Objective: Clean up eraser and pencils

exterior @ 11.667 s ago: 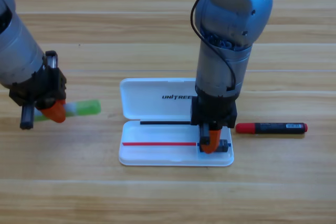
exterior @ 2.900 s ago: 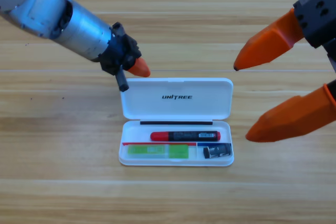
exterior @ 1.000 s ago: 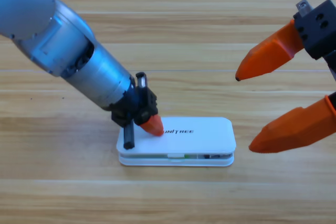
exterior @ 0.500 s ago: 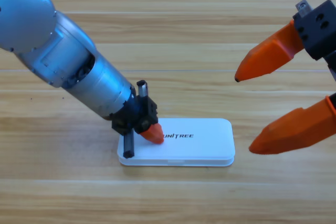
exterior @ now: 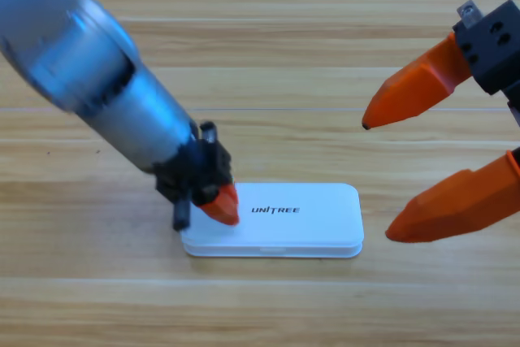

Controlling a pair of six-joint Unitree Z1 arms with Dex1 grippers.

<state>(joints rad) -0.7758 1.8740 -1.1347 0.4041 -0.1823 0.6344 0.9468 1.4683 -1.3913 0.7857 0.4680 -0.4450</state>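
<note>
Table [exterior: 268, 30]: A wooden surface of pale planks fills the whole view. Broad bare wood lies behind the white case up to the top edge, and a narrower bare strip runs in front of it to the bottom edge.

Left arm [exterior: 89, 79]: The grey arm slants down from the upper left corner towards the case's left end, covering much of the wood on that side.

Right arm: Only its gripper shows, cut off by the right edge, well apart from the case and above and to the right of it.

Right gripper [exterior: 375, 182]: It hangs large at the right edge with its two orange jaws spread wide, one above the other, both tips pointing left towards the case. It holds nothing.

White case [exterior: 280, 221]: The UNITREE case lies flat with its lid down, long side running left to right. Its right end and front edge have free wood around them; its left end is crowded by the left arm.

Left gripper [exterior: 218, 205]: Its orange tip is at the case's upper left corner, on or just over the lid beside the printed name. Only one orange tip shows, so whether the jaws are apart or together cannot be told.

Eraser and pencils: None of them shows anywhere on the wood around the case, and the lowered lid hides whatever lies inside.
</note>
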